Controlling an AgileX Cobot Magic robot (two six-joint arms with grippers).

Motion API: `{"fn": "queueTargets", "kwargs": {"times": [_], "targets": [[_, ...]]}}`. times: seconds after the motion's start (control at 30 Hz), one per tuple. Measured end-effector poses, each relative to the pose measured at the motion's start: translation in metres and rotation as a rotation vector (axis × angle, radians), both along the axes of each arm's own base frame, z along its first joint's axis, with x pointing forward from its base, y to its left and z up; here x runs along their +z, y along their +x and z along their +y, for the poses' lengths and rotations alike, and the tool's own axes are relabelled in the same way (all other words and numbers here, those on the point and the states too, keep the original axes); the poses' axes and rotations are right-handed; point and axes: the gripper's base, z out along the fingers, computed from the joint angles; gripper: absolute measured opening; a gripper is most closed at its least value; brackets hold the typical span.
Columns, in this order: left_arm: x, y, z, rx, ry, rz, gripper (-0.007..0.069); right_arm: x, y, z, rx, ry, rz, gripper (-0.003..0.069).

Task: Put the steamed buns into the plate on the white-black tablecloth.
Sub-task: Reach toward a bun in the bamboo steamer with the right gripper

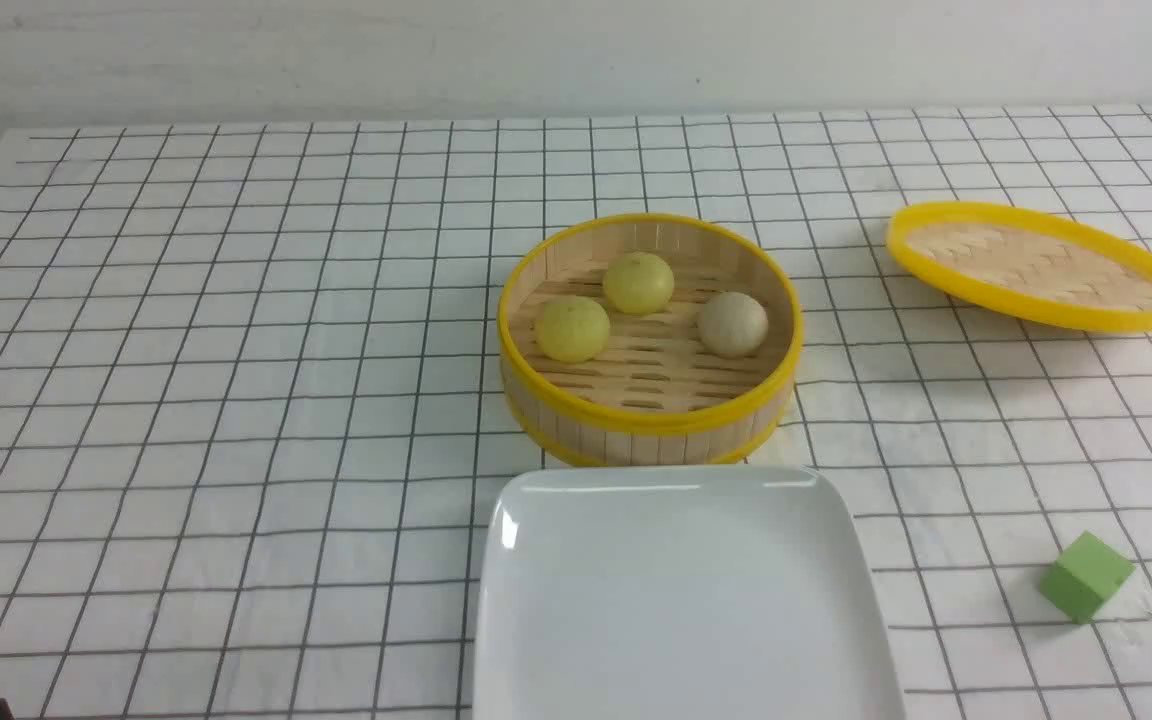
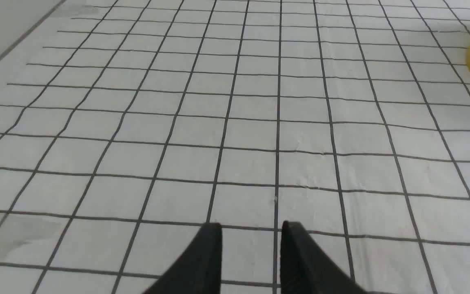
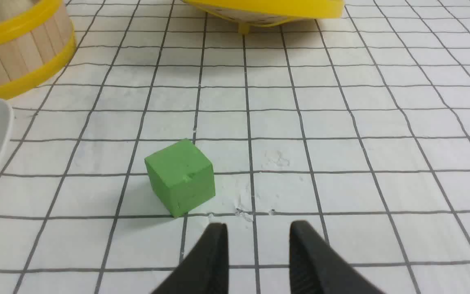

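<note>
Across the table, white-black tablecloth (image 1: 236,400) runs to the back wall and the left edge, and its left half is open grid. Left gripper (image 2: 252,226) hovers over bare cloth, fingers a small gap apart, holding nothing. Right gripper (image 3: 258,224) is the same: narrow gap, nothing held, green cube (image 3: 180,177) just beyond its tips. Plate (image 1: 676,600) sits near centre with steamer basket (image 1: 636,425) just behind its far rim — yellow bun (image 1: 572,329), second yellow bun (image 1: 638,283) and grey bun (image 1: 733,324) lie inside, apart from each other. Lid (image 1: 1036,265) lies far right, well apart from the basket.
</note>
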Motion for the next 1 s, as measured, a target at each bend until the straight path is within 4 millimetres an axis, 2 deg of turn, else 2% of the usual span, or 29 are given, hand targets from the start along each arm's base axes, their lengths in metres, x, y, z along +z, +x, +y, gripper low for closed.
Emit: {"fn": "queueTargets", "kwargs": {"times": [0.9, 1.0], "targets": [[0.0000, 0.0000, 0.0000, 0.000, 0.000, 0.000, 0.0241, 0.0000, 0.0000, 0.0000, 0.000, -0.001, 0.000, 0.0239], [0.0000, 0.0000, 0.0000, 0.000, 0.000, 0.000, 0.0241, 0.0010, 0.0007, -0.0017, 0.001, -0.065, -0.019, 0.0239]]}}
